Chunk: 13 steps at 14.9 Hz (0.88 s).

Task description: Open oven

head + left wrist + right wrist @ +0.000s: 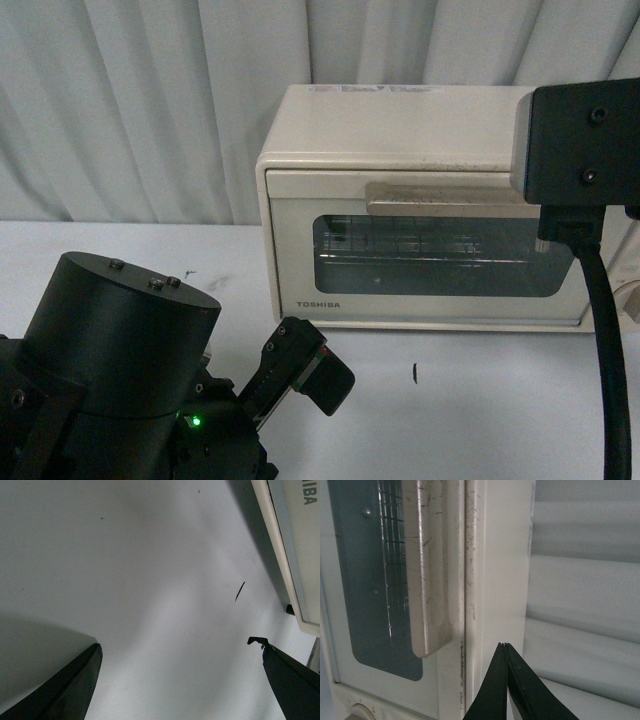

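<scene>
Now we see the oven (400,250) standing on the white desk (480,410), close before the curtain (150,100). Its door is closed, with the bar handle (440,195) above the glass. Our left end effector (176,645) hangs low over the bare desk near the oven's front corner, its fingers wide apart and holding nothing. Our right end effector (504,647) is near the handle's end, fingers pressed together; whether it touches the oven we cannot tell.
</scene>
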Each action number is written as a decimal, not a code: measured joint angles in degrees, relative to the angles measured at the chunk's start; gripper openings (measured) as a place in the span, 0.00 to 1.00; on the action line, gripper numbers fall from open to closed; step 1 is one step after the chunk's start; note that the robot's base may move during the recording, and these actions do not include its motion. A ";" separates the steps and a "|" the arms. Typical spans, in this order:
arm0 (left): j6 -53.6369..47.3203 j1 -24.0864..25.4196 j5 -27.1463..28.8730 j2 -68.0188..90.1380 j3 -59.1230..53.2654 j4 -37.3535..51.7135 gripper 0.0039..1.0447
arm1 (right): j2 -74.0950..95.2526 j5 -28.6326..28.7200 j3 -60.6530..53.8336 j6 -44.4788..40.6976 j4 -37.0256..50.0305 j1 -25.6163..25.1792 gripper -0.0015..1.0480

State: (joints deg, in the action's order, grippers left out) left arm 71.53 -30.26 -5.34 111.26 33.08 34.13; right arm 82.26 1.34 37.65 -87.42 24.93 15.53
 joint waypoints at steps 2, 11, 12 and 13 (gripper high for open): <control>0.02 0.00 -0.02 0.00 0.00 0.00 0.94 | 0.52 0.00 0.00 -0.13 -0.04 0.26 0.02; 0.02 0.00 -0.02 0.00 0.00 0.00 0.94 | 4.81 1.57 2.64 -0.02 -2.38 1.49 0.02; 0.02 0.00 -0.02 0.00 0.00 0.00 0.94 | 7.02 2.01 4.15 0.02 -3.32 1.70 0.02; 0.00 0.00 0.00 0.00 0.00 0.00 0.94 | 7.63 1.99 4.00 1.86 -3.48 1.70 0.02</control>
State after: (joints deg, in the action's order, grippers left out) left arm 71.53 -30.26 -5.34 111.26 33.08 34.13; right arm 89.89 3.33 41.65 -85.56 21.45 17.23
